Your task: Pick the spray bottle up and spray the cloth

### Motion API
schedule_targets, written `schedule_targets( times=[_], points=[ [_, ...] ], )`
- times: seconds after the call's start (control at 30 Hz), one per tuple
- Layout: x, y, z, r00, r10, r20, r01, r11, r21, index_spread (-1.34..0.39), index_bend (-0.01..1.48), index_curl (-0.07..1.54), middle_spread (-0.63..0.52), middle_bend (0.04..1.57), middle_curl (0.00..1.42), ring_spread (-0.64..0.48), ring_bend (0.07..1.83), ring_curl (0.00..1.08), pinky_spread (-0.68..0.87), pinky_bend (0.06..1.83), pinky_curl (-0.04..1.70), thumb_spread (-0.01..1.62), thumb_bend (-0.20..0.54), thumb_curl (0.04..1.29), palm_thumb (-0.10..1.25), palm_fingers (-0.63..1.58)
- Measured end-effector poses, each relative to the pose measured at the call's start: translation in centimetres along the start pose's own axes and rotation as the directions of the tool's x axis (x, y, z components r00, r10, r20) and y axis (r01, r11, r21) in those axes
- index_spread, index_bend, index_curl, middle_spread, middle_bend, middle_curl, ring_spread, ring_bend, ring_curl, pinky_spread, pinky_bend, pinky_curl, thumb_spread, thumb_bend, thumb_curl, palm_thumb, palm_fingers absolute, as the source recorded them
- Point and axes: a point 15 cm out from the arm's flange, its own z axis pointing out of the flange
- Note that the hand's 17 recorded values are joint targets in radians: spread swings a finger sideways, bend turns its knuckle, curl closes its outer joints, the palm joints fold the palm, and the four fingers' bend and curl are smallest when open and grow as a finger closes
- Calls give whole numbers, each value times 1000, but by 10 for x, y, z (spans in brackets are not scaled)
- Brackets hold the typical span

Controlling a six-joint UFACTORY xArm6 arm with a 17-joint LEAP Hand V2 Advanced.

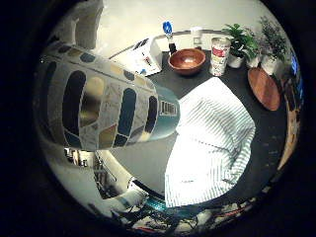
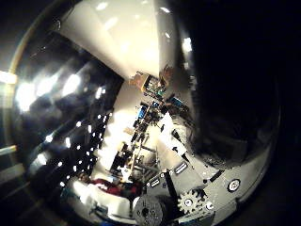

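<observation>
The spray bottle (image 1: 103, 103), with a teal body and a label patterned in dark and gold ovals, fills much of the little finger side view. It sits close to my palm, up off the table. In the thumb side view its dark side (image 2: 230, 94) looms over the white, geared parts of my hand (image 2: 188, 188). A white finger (image 1: 84, 24) wraps past the bottle, so the hand is shut on it. The white cloth with thin stripes (image 1: 212, 143) lies rumpled on the dark table (image 1: 190, 84), below and beyond the bottle's base.
Behind the cloth stand a brown wooden bowl (image 1: 186, 60), a printed can (image 1: 219, 55), two potted plants (image 1: 239, 44) and a round wooden board (image 1: 264, 89). A white box (image 1: 143, 57) and a blue-topped object (image 1: 168, 29) stand at the table's far edge.
</observation>
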Motion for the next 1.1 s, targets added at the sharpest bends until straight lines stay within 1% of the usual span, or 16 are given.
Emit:
schedule_targets(
  times=[0.27,0.53,0.87,1.1],
  points=[
    [-2,-11,15,986,46,158,-54,998,42,-218,1197,792,-106,1400,703,-244,1306,872,-211,1011,1455,1127,-12,598,1013,1119],
    [6,11,55,944,117,308,-115,993,-25,-211,1194,793,-105,1403,701,-243,1309,871,-211,1011,1460,1143,-11,610,1011,1117],
    [27,41,86,937,152,313,-132,988,-86,-209,1191,797,-105,1407,700,-248,1302,879,-212,1016,1463,1148,-11,623,1018,1112],
    [49,67,103,938,182,295,-153,981,-117,-211,1186,803,-105,1410,699,-251,1299,885,-214,1021,1466,1148,-11,627,1018,1109]
  ],
)
